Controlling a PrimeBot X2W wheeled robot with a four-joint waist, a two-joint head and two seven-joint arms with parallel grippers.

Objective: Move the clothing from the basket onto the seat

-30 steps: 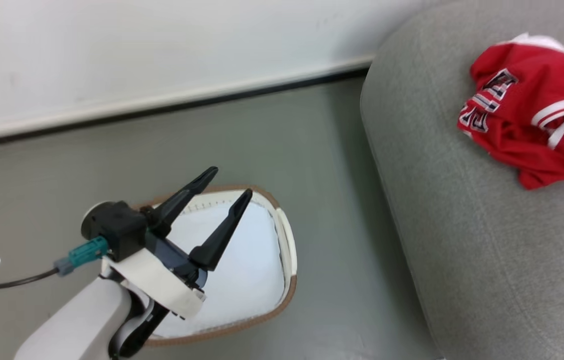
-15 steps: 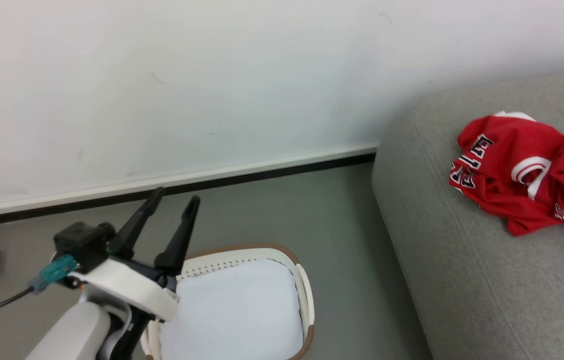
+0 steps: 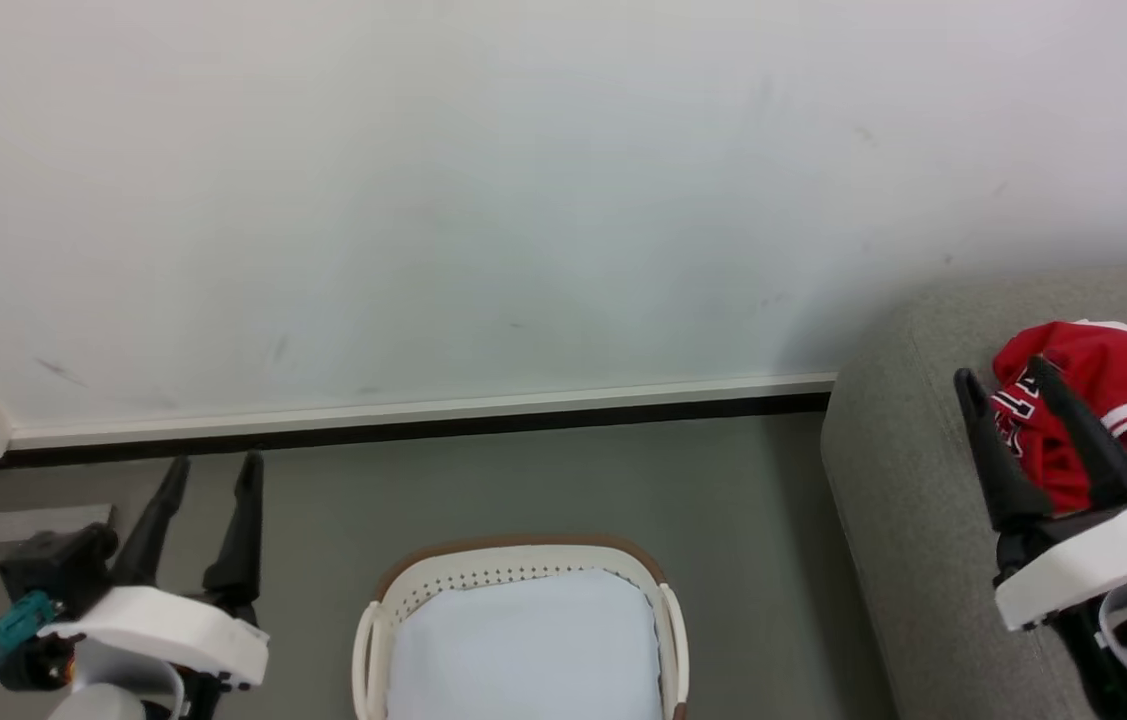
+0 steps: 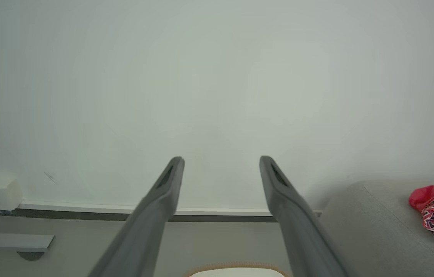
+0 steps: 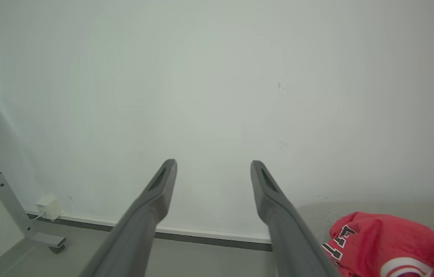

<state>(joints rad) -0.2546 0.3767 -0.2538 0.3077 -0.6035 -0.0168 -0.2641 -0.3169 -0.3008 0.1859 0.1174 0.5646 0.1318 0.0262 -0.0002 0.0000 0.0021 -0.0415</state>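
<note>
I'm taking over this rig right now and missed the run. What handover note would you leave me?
Left tool: open, holding nothing, raised to the left of the basket.
Right tool: open, holding nothing, raised by the seat.
The clothing lies crumpled on the seat.
Done: the part of the basket in view holds pale lining and no red garment.
Left: probably nothing. Check the basket's near end, which the frame edge cuts off.
</note>
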